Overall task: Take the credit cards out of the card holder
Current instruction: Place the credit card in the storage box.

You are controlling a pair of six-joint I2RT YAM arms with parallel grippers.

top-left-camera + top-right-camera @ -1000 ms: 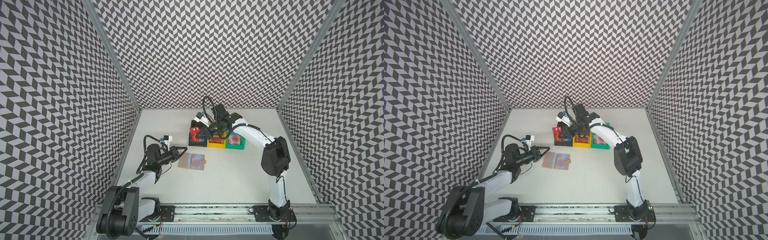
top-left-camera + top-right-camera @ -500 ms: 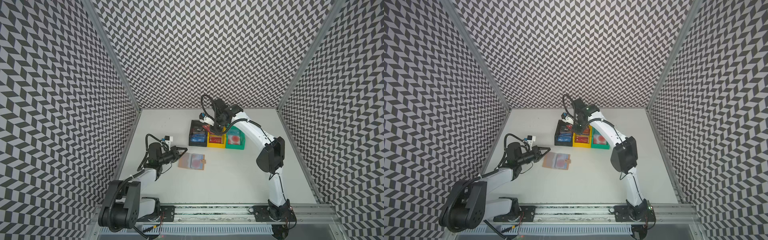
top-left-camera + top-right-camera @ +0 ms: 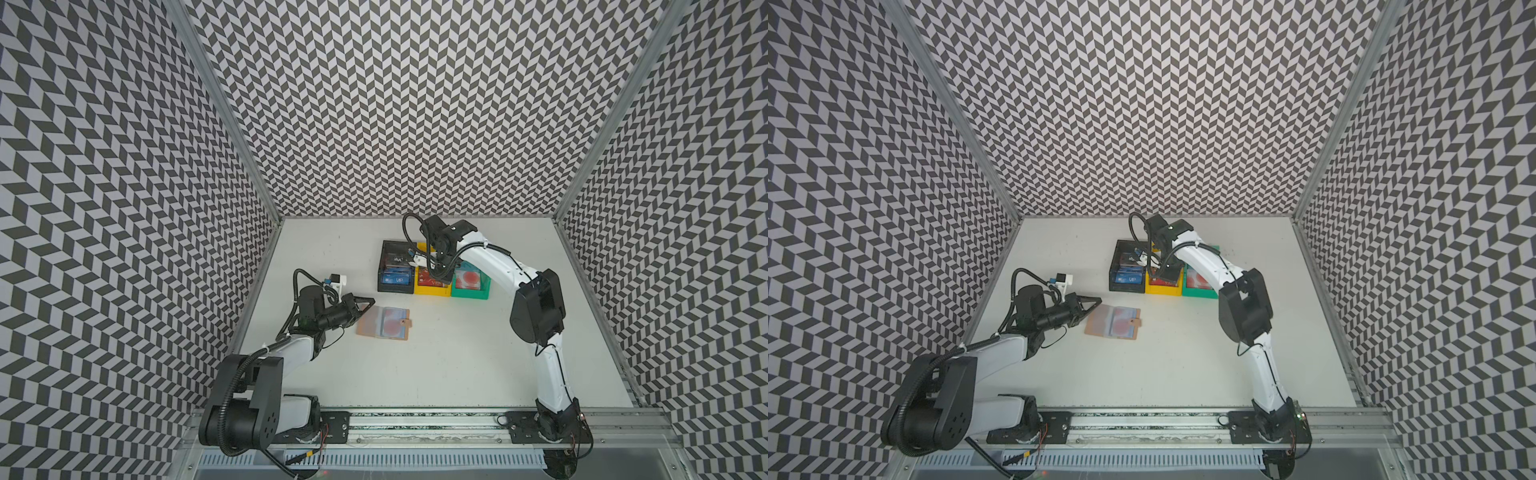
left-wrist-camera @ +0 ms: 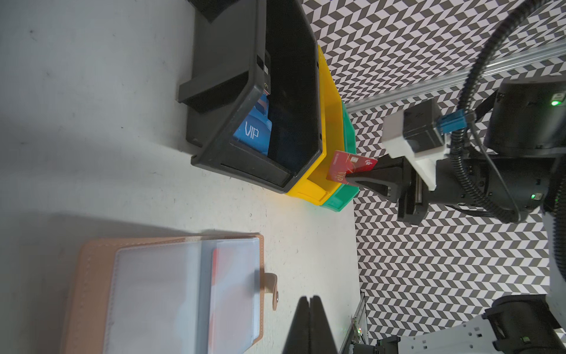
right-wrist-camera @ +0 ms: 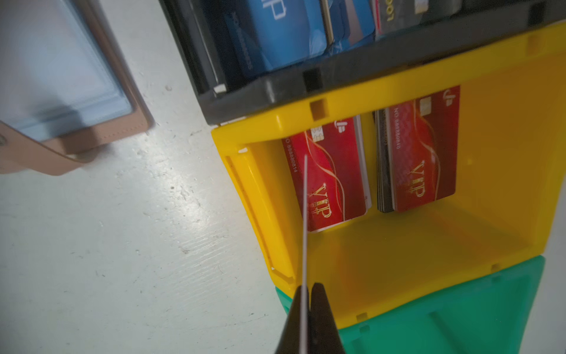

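Right jaws clamping red card [image 4: 346, 164], face seen only from left wrist

The left gripper [image 3: 1091, 300] has its black fingers pressed together into a point. Just past their tips lies the open tan leather-like card holder [image 3: 1094, 325] with clear plastic sleeve pages, a reddish patch showing through the page farther from the fingers. The right gripper [image 3: 1165, 275] aims its fingers down over a yellow plastic bin [image 3: 1163, 290], with a black plastic bin [image 3: 1113, 266] holding blue credit cards [image 3: 1128, 279] on one side of them and a green plastic bin [image 3: 1198, 293] on the other.
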